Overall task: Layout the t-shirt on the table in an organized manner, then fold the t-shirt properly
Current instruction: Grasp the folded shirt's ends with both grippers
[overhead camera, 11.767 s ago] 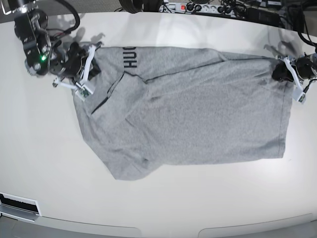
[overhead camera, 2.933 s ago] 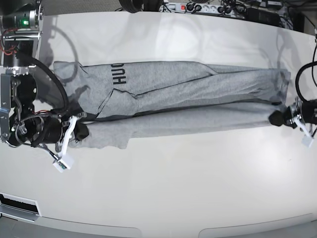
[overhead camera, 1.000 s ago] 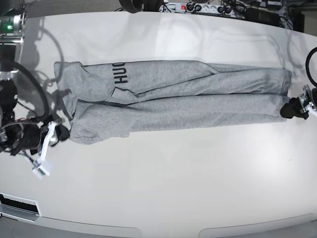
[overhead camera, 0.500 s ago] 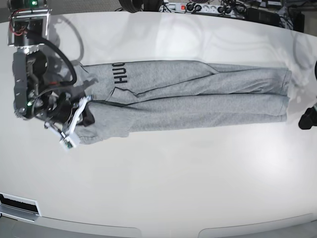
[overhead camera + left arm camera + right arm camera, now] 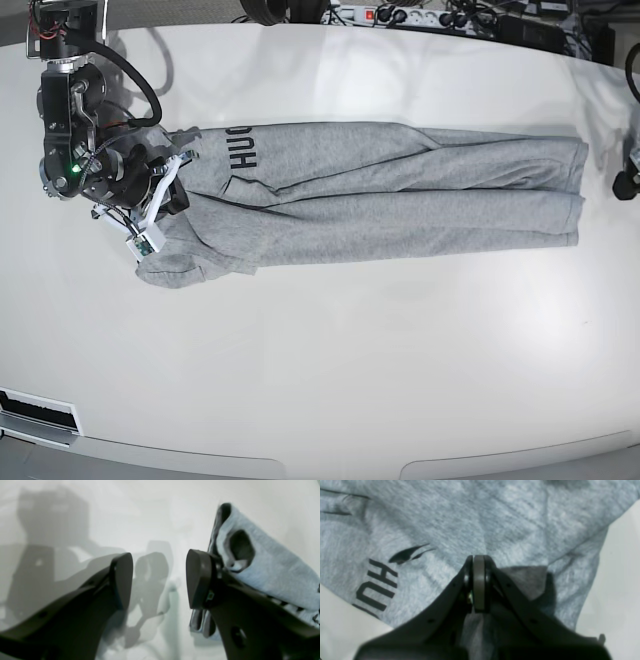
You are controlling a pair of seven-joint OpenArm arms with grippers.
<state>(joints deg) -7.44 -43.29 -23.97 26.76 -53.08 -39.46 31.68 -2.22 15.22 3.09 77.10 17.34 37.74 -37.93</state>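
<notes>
The grey t-shirt [image 5: 380,200] lies on the white table [image 5: 350,370] as a long band running left to right, with its black lettering [image 5: 243,150] near the left end. My right gripper [image 5: 178,197] hovers above that left end. In the right wrist view the right gripper [image 5: 478,580] is shut, with nothing between its fingers. My left gripper [image 5: 160,580] stands open with nothing between its fingers, low over the table beside the t-shirt [image 5: 262,572] and its end fold. In the base view the left gripper [image 5: 628,185] shows only at the right edge.
A power strip [image 5: 400,15] and cables lie along the table's far edge. A white slotted fitting [image 5: 35,415] sits at the front left corner. The right arm's body [image 5: 70,150] stands left of the shirt.
My right gripper moved toward the table's far edge, over the shirt's left end, and is still shut; the left sleeve is now drawn inward. The left gripper drew off toward the right edge.
</notes>
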